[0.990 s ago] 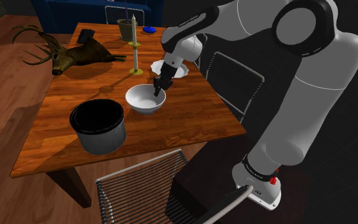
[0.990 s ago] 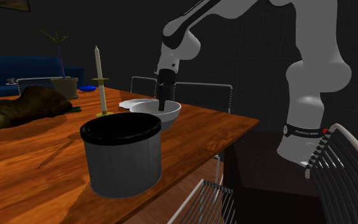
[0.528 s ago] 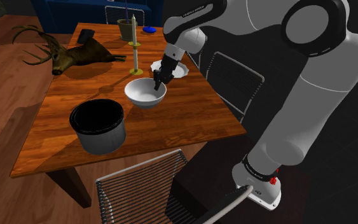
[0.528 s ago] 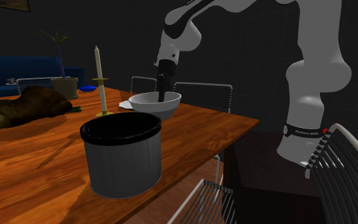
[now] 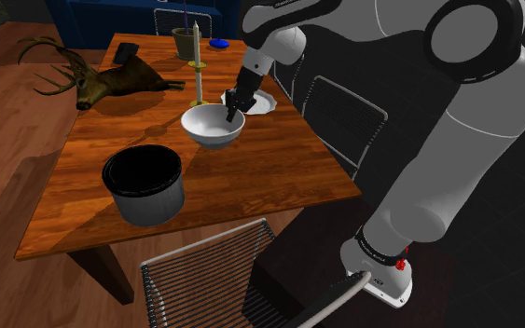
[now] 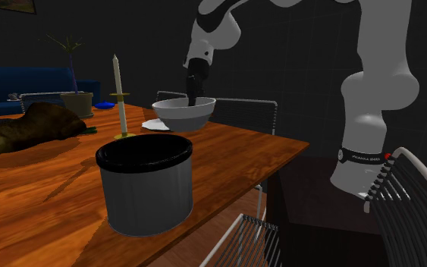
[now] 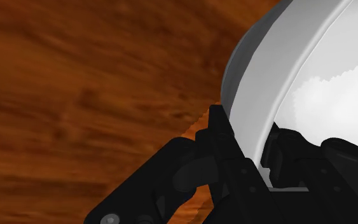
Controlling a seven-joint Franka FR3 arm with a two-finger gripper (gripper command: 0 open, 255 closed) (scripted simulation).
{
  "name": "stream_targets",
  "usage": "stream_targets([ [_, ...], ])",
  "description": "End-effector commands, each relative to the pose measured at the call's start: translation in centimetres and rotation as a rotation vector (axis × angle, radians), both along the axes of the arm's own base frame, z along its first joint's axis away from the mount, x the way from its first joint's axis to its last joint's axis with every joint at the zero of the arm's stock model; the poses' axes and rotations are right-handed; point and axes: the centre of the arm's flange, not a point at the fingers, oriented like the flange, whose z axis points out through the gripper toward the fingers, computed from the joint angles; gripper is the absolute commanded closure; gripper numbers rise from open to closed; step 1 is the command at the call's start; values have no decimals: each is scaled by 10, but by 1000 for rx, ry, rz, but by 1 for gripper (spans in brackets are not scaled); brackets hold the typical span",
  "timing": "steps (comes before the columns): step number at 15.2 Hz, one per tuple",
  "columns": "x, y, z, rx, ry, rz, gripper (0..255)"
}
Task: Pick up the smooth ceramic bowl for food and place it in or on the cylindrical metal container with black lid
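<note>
The white bowl (image 5: 212,126) (image 6: 183,112) hangs clear above the wooden table (image 5: 279,168), held by its rim. My black gripper (image 5: 231,113) (image 6: 193,96) is shut on that rim, one finger inside the bowl and one outside. In the wrist view the bowl's wall (image 7: 260,83) is clasped between the two fingers (image 7: 222,140), with tabletop far below. The grey cylindrical container (image 5: 145,184) (image 6: 145,183) with its black lid stands closed near the table's front edge, to the shoulder view's left of the bowl.
A candle in a brass holder (image 5: 196,67), a white plate (image 5: 260,101), a deer figure (image 5: 111,79), a potted plant (image 5: 185,39) and a small blue dish (image 5: 219,43) stand at the table's far part. Wire chairs (image 5: 215,278) (image 5: 344,112) stand at two sides.
The arm has lifted the bowl straight up off the table, from resting on the wood to hanging well above it. The container has not moved.
</note>
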Motion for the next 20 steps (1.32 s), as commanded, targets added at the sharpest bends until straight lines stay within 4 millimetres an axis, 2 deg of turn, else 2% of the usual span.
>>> stream_targets([
  [1, -1, 0, 11, 0, 0, 0, 255],
  [17, -1, 0, 94, 0, 0, 0, 255],
  [20, 0, 39, 97, 0, 0, 0, 255],
])
